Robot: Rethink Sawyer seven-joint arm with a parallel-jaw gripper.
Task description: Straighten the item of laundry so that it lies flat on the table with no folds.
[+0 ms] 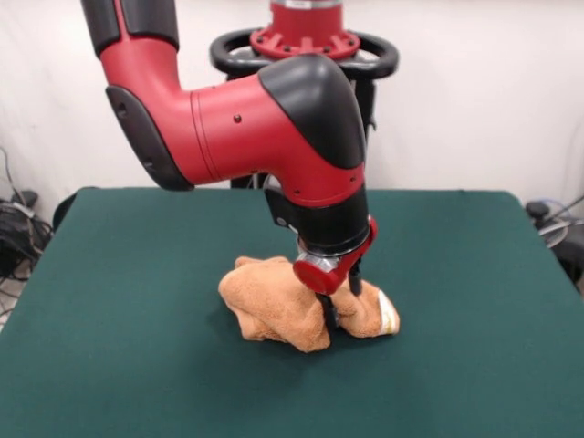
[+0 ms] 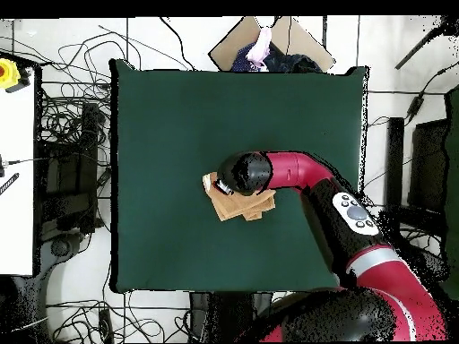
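Observation:
The orange-tan towel [image 1: 274, 306] lies crumpled in a heap near the middle of the dark green table [image 1: 109, 347]. Its white tag [image 1: 387, 312] shows on the heap's right end. My gripper [image 1: 342, 306] comes down from the red and black arm and is sunk into the right part of the heap, shut on a raised ridge of cloth. In the overhead view the towel [image 2: 240, 206] peeks out from under the arm's black wrist, which hides the gripper, and the table [image 2: 161, 125] spreads wide around it.
The robot's pedestal [image 1: 306, 41] stands behind the table's far edge. In the overhead view a cardboard box [image 2: 269, 40] sits beyond one table edge. Cables [image 2: 72, 161] and a white bench [image 2: 18, 179] lie along another.

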